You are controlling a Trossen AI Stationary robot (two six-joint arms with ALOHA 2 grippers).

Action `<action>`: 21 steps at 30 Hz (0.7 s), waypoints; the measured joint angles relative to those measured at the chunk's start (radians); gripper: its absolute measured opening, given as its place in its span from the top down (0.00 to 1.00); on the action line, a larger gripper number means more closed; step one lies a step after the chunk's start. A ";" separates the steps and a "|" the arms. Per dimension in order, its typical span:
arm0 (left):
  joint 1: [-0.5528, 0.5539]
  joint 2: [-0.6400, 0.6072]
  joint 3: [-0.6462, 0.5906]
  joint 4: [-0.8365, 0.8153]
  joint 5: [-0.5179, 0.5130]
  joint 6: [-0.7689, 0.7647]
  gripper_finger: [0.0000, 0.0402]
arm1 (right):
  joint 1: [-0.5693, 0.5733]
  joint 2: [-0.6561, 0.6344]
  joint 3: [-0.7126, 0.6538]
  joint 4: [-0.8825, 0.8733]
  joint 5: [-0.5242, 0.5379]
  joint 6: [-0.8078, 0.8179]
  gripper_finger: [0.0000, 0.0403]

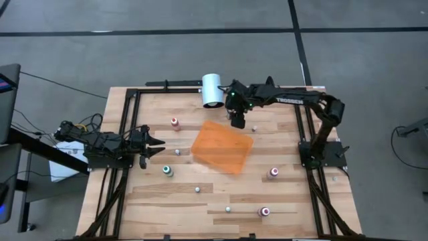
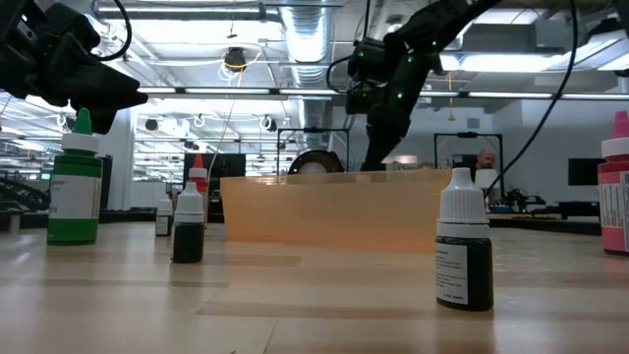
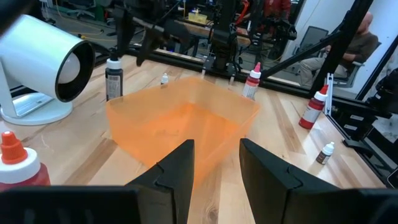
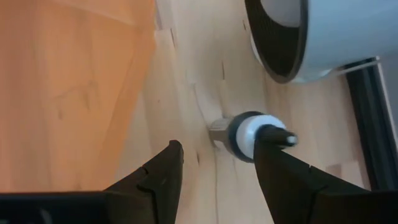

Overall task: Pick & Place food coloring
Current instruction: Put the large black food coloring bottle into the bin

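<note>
My right gripper (image 1: 237, 122) hangs open, pointing down, just past the far edge of the orange tray (image 1: 222, 146) and beside the lying white cylinder (image 1: 212, 90). In the right wrist view a dark food coloring bottle with a white cap (image 4: 247, 137) stands on the table under the open gripper (image 4: 217, 146), close to one finger. Whether that finger touches it does not show. Other small bottles stand on their bases around the tray: red-topped (image 1: 174, 122), green-topped (image 1: 167, 171) and pink-topped (image 1: 273, 173). My left gripper (image 1: 155, 144) waits open near the left edge, facing the tray (image 3: 186, 118).
More bottles stand near the front edge: a pink-topped one (image 1: 265, 211) and tiny pale ones (image 1: 198, 189), (image 1: 228, 209). A black frame (image 1: 127, 120) runs along the table's sides. A person sits beyond the table (image 3: 367, 37). Bare wood lies between the tray and the near edge.
</note>
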 joint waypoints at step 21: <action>0.000 0.000 -0.001 -0.001 0.000 0.000 0.70 | -0.035 0.017 0.002 -0.027 0.065 0.010 0.49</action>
